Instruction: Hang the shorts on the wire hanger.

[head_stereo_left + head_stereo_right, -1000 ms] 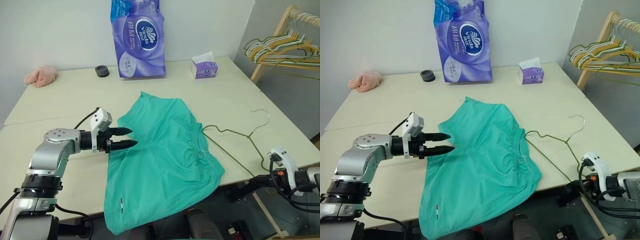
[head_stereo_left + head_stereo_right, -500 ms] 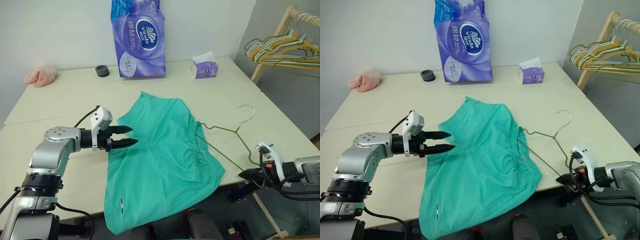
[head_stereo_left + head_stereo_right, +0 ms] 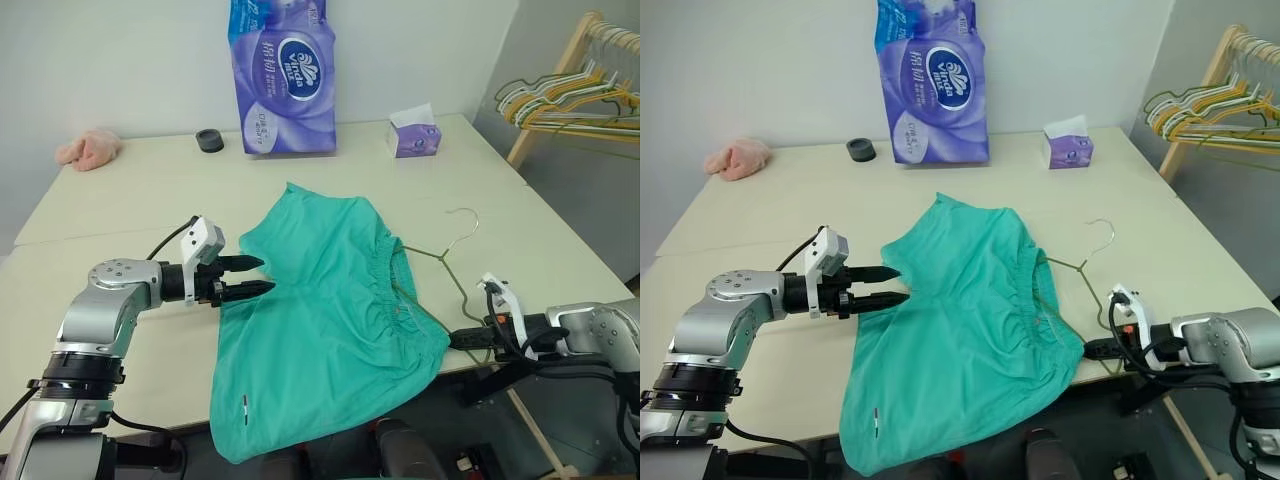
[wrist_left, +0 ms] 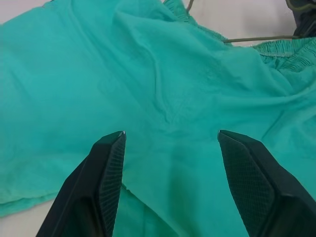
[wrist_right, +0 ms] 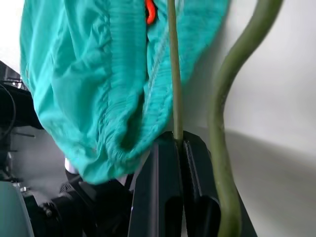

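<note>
Right claw [image 3: 1092, 349] pinched the hanger [image 3: 1087, 268] wire; shorts [image 3: 960, 330] waistband lay just beyond its tips. Left claw [image 3: 892, 285] spread, tips at cloth's far edge.

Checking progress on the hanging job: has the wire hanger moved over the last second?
Yes. The wire hanger, pinched in the right claw, has slid along the table toward the shorts; its hook is now nearer their waistband.

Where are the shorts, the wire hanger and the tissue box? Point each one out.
shorts [image 3: 330, 310], left eye view, middle of the cloth.
wire hanger [image 3: 452, 275], left eye view, wire below the hook.
tissue box [image 3: 413, 138], left eye view, purple front side.
</note>
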Available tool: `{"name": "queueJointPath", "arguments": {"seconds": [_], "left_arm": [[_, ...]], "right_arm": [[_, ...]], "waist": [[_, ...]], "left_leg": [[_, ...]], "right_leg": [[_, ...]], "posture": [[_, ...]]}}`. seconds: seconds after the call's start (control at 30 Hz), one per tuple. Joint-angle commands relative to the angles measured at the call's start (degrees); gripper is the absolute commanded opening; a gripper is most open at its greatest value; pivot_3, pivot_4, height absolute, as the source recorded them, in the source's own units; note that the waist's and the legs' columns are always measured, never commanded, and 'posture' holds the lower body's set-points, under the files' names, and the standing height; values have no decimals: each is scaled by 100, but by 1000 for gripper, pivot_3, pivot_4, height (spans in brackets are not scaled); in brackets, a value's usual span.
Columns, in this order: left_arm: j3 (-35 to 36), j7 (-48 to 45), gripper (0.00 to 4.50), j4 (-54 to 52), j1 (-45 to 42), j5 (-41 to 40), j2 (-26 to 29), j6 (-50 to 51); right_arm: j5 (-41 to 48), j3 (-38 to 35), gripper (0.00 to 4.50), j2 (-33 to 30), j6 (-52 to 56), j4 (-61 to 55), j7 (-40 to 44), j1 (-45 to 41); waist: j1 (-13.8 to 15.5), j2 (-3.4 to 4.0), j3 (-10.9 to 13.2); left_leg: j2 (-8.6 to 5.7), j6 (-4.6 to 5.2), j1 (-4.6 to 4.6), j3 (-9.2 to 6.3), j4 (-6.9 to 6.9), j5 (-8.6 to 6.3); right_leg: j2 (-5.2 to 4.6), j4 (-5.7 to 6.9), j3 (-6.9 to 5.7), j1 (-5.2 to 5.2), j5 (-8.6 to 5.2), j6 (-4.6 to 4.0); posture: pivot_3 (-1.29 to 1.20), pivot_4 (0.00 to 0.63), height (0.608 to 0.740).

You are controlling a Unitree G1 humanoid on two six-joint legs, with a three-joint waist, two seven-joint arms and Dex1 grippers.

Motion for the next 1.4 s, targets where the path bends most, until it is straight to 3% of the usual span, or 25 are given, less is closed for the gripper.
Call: {"name": "queueJointPath", "arguments": {"seconds": [0.03,0.37,0.57,0.63,0.77,0.8,0.97,1.1,1.4], "left_arm": [[133,33,3141,-158,-119,-49,53,-45],[223,228,3141,-115,-172,-56,2,-22],[587,1191,3141,534,-734,90,-345,-309],[659,1448,3499,769,-907,188,-422,-517],[738,1554,4484,1014,-1218,198,-491,-796],[730,1528,4484,1044,-1318,216,-480,-898],[606,1187,4484,1160,-2041,242,-379,-1322],[156,243,4484,943,-2393,244,-180,-1253],[-895,-1075,4484,1119,-2636,964,-172,-2302]], "right_arm": [[75,123,0,13,64,-111,-32,-35],[43,-336,0,768,-37,-136,-706,-438],[-255,-403,0,722,-782,-645,-1040,-497],[-377,-346,0,758,-1043,-732,-1146,-541],[-1406,593,0,428,-2474,-911,-1008,-629],[-1664,832,0,338,-2807,-936,-946,-659],[-2679,1658,0,111,-4033,-843,-744,-884],[-3335,2042,0,55,-4781,-793,-580,-1094],[-3949,2276,0,239,-5426,-923,-301,-1292]], "waist": [[52,0,0],[112,0,-2],[139,-4,-7],[130,-6,-8],[100,-5,-11],[96,-5,-11],[99,-8,-12],[90,-5,-15],[90,-5,-17]], "left_leg": [[0,0,0,-1,0,0],[1,-1,2,0,1,0],[-1,-1,-4,-3,3,1],[-2,-1,-3,-2,3,1],[-1,-1,-3,1,3,1],[-1,-2,-4,4,3,1],[-2,-3,-10,8,3,2],[-6,-4,-8,11,2,2],[-7,-4,-7,11,4,3]], "right_leg": [[0,0,0,0,0,0],[1,8,2,-5,2,-3],[-1,7,-3,-5,4,-1],[-1,9,-1,-6,4,0],[0,8,0,-8,4,0],[0,8,1,-10,4,1],[1,8,-1,-18,5,1],[3,7,-2,-18,5,1],[8,11,-2,-18,5,1]], "posture": [[-189,75,740],[-189,75,740],[-185,66,740],[-187,66,740],[-191,65,740],[-191,65,740],[-191,60,740],[-182,55,740],[-185,49,740]]}}
